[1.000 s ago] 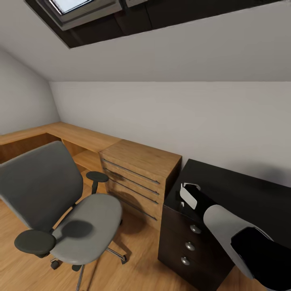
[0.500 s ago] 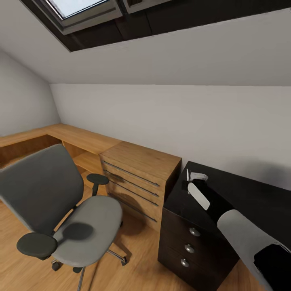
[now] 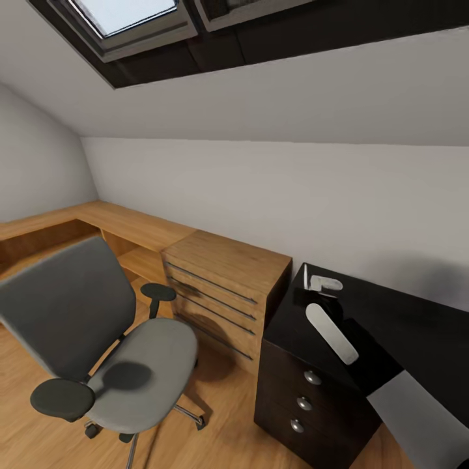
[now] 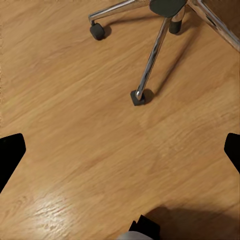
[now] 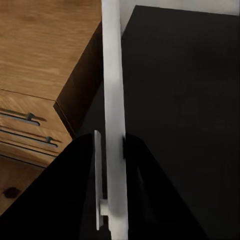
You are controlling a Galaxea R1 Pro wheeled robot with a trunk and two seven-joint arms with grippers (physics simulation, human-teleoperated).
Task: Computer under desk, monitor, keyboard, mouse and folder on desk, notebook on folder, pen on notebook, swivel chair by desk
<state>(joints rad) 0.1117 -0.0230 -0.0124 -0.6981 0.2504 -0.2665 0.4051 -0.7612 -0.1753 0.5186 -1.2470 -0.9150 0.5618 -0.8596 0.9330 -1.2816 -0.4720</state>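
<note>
Head view: the swivel chair (image 3: pixel 130 365) stood at 8 o'clock on the wooden floor (image 3: pixel 215 443), empty grey seat toward me, grey back toward 9 o'clock, black armrests out to both sides. Nothing lay on the seat. A light oak chest of drawers (image 3: pixel 221 286) sat against the wall near frame centre. Just beside it, at 4 o'clock, was a glossy black surface (image 3: pixel 404 319) with three round-knobbed drawers (image 3: pixel 305 404) below its near corner. A skylight (image 3: pixel 130 13) showed at 11 o'clock.

My right arm reached over the black surface. The right tool (image 3: pixel 322 286) was above its corner nearest the oak chest. In the right wrist view the right tool (image 5: pixel 111 145) was clamped on a thin white stick, which I took for the pen (image 5: pixel 112 75). The stick ran straight out past the fingertips, above the black surface (image 5: pixel 190 100). I could not tell whether the pen touched the surface.

Left wrist view: the left tool (image 4: pixel 120 155) had its fingers wide apart, holding nothing, over bare wood floor (image 4: pixel 75 100). The chair's chrome base (image 4: pixel 150 65) and casters lay ahead of it, well apart from the fingers.
</note>
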